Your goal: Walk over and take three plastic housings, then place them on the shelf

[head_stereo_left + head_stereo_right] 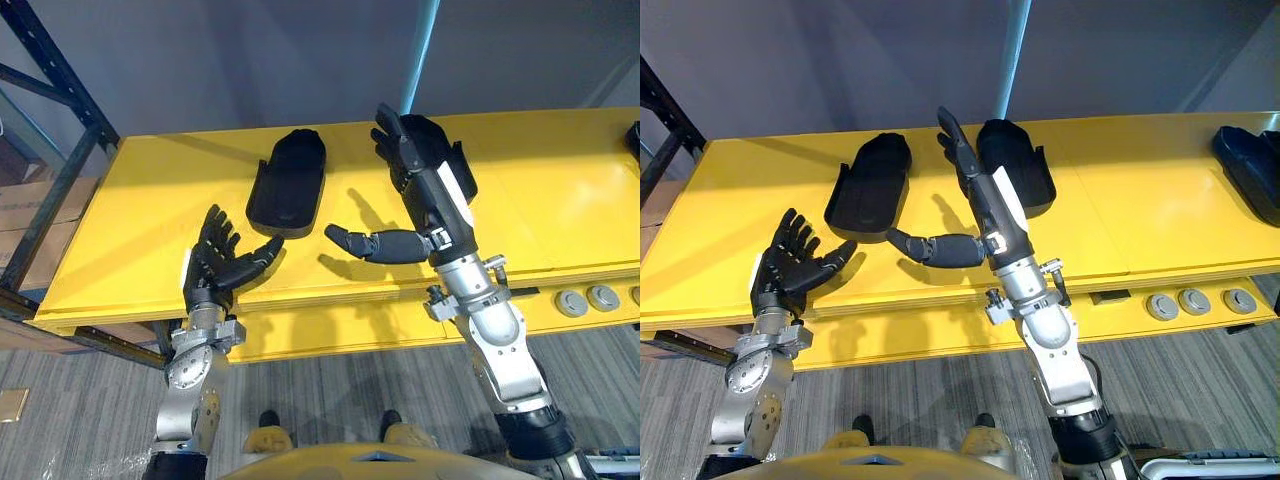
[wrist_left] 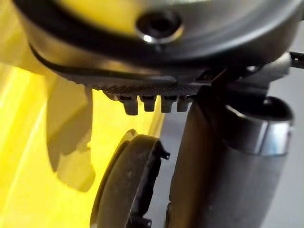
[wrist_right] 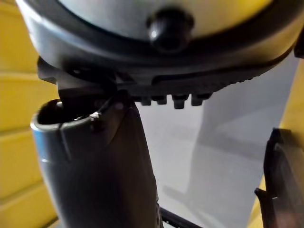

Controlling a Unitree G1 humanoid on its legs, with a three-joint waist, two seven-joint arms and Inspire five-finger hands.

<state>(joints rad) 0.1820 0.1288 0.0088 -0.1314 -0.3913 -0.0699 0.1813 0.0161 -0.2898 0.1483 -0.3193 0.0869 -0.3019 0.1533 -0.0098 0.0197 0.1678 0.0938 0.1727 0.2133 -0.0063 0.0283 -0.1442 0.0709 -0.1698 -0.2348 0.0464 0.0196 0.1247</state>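
My left hand hangs released, fingers loose, over the near edge of the yellow shelf, near the first plastic housing. My right hand lies stretched straight along the second housing, grasping nothing. The right eye view gives me a third housing, well apart at the right end.

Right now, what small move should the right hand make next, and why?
Probably draw the right hand back from the middle housing. Its straight fingers lie over that housing's left edge with the thumb spread wide, so it grips nothing. The left hand hangs open near the left housing and also holds nothing.
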